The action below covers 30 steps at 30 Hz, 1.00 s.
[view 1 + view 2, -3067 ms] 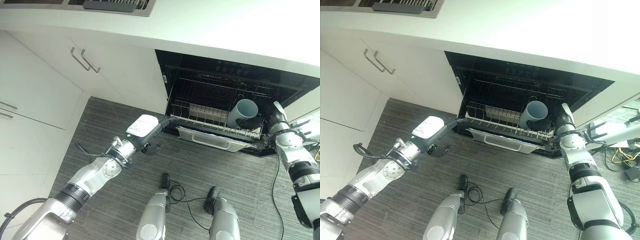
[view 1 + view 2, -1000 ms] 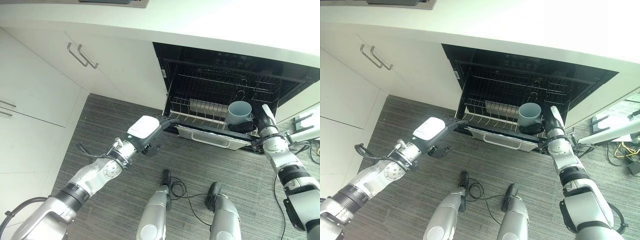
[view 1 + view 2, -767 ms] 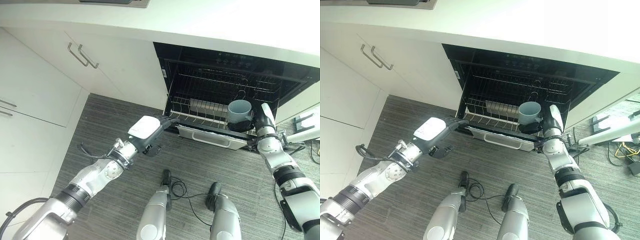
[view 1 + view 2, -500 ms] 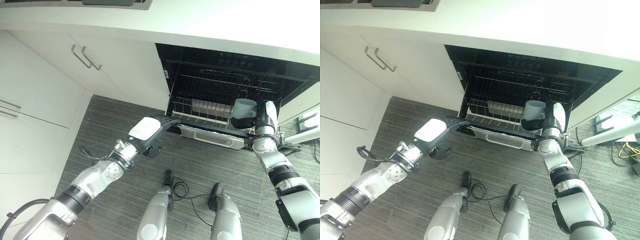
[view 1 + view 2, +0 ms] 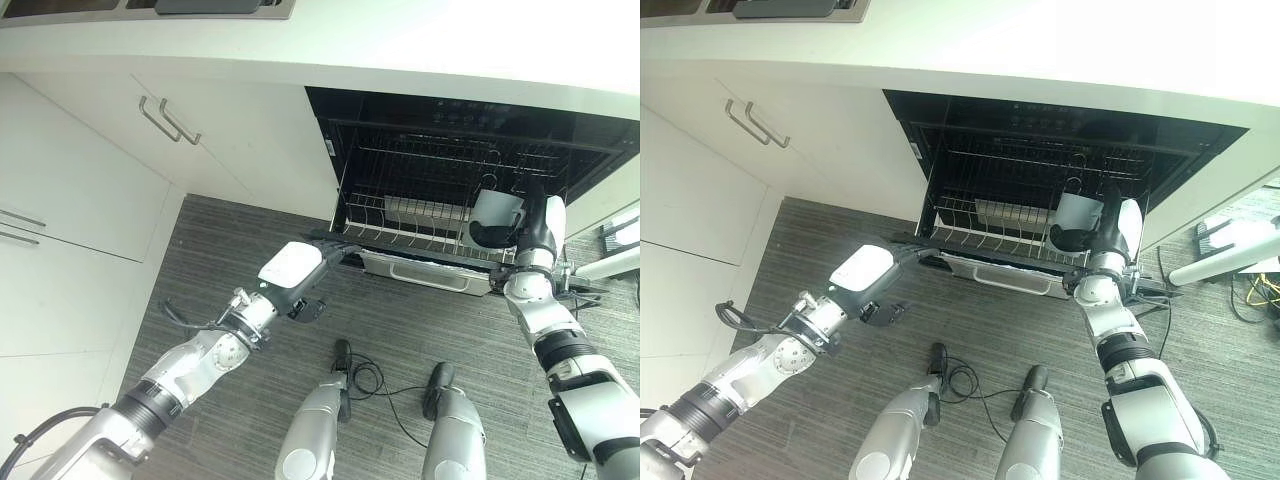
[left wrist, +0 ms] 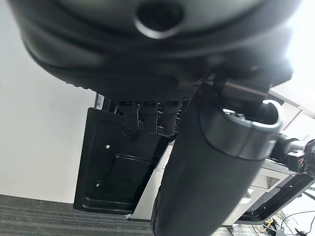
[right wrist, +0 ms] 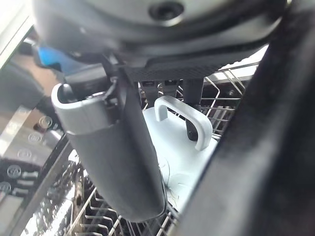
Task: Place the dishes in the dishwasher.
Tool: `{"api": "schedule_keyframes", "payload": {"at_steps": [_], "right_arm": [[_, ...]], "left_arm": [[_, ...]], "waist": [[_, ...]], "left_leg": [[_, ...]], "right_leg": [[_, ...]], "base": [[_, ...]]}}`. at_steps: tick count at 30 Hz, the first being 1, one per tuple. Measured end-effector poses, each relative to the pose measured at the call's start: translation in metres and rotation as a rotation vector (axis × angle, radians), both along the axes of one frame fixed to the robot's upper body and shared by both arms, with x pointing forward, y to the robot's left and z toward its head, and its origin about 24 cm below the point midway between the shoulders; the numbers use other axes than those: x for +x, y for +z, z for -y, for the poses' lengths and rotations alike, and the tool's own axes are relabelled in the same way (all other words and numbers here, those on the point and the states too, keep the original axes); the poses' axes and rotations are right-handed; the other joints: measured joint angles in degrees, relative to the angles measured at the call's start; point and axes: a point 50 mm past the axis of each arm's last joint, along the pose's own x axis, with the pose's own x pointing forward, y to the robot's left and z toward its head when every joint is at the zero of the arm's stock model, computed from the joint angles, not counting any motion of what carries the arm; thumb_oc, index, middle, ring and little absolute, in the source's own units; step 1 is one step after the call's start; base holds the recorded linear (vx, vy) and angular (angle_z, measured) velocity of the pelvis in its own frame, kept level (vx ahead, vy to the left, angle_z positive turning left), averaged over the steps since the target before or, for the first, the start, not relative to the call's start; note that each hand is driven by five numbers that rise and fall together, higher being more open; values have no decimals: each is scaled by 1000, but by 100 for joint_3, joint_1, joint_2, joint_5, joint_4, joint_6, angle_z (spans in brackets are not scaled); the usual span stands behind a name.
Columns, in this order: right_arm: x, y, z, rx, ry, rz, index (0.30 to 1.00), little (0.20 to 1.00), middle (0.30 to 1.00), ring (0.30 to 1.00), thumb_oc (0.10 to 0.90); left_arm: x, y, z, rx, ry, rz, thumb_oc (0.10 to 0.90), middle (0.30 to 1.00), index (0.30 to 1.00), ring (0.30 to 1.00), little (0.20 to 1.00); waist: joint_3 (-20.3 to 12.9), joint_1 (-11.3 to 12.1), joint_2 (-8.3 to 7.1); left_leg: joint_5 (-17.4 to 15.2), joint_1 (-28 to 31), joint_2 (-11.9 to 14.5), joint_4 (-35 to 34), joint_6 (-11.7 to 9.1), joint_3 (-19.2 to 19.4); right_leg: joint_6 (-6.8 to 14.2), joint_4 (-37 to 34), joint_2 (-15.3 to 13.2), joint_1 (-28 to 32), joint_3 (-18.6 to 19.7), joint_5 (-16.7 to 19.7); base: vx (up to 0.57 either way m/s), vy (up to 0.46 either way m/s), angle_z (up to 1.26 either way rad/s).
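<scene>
Right wrist view shows the right hand (image 7: 118, 162) open beside a pale blue handled mug (image 7: 182, 142) on the dishwasher's wire rack (image 7: 98, 206), seemingly having let it go, while the straight-fingered left hand (image 5: 300, 270) steadies the rack's front edge.

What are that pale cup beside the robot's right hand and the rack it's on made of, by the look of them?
The cup, beside the right hand, looks like glazed ceramic or smooth plastic: pale blue-grey, even, with a thick moulded handle. I can't tell which. The rack looks like thin metal wire, probably coated: fine pale rods crossing in a grid.
</scene>
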Motion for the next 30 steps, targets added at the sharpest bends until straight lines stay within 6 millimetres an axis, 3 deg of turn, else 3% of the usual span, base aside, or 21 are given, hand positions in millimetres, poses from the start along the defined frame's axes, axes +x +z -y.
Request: {"api": "schedule_keyframes", "payload": {"at_steps": [5, 16, 30], "right_arm": [[-4, -5, 7, 183, -47, 67, 900, 900, 900, 900, 800], [-17, -12, 11, 222, -14, 157, 900, 900, 900, 900, 800], [-30, -16, -2, 225, 8, 236, 900, 900, 900, 900, 800]], "left_arm": [[-3, -3, 1, -7, -3, -10, 800, 900, 900, 900, 900], [-9, -10, 6, -45, 0, -29, 800, 900, 900, 900, 900], [-21, -26, 5, -80, 28, -61, 800, 900, 900, 900, 900]], "waist": [[-5, -7, 8], [-18, -45, 134], [-15, -173, 217]], "left_leg": [[-21, 83, -3, -4, 27, 95], [-27, 91, -10, -4, 36, 118], [-43, 163, -17, -30, 51, 206]], "right_leg": [[23, -32, -1, 44, 78, 19], [34, -50, -7, 43, 102, 44], [39, -44, -17, 41, 191, 45]], "base": [[17, 46, -7], [11, 20, -1], [3, 5, -2]]}}
